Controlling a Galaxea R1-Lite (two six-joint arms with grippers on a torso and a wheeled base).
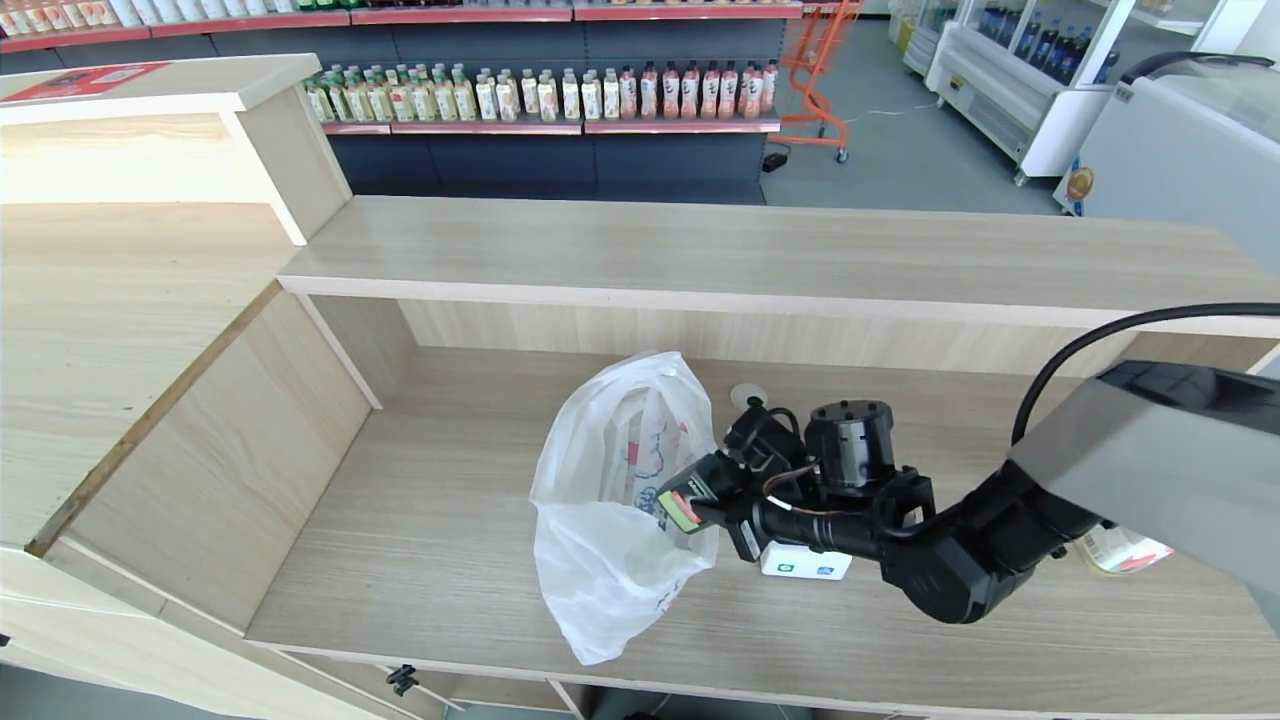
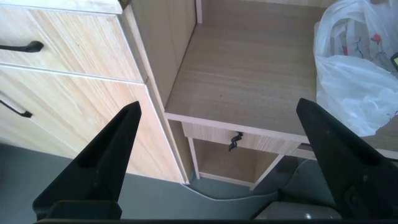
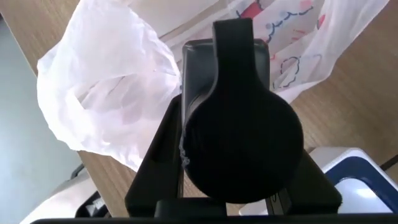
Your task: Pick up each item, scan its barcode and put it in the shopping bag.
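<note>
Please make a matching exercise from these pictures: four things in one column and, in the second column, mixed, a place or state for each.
1 shopping bag
2 white box
3 left gripper
4 right gripper

a open, holding nothing
b on the counter, under the right arm
c shut on an item at the bag
d crumpled plastic, on the counter

Pairs: 1-d, 2-b, 3-a, 4-c

the white plastic shopping bag (image 1: 610, 520) is slumping crumpled on the wooden counter (image 1: 420, 540), with red and blue print showing through its thin skin. a dark item (image 1: 683, 510) with a red and green face is hanging in the right gripper (image 1: 705, 495), right at the bag's side. a small white box (image 1: 805, 562) is lying flat near the bag, and a pale bottle (image 1: 1120, 548) is lying farther right, partly hidden.
</note>
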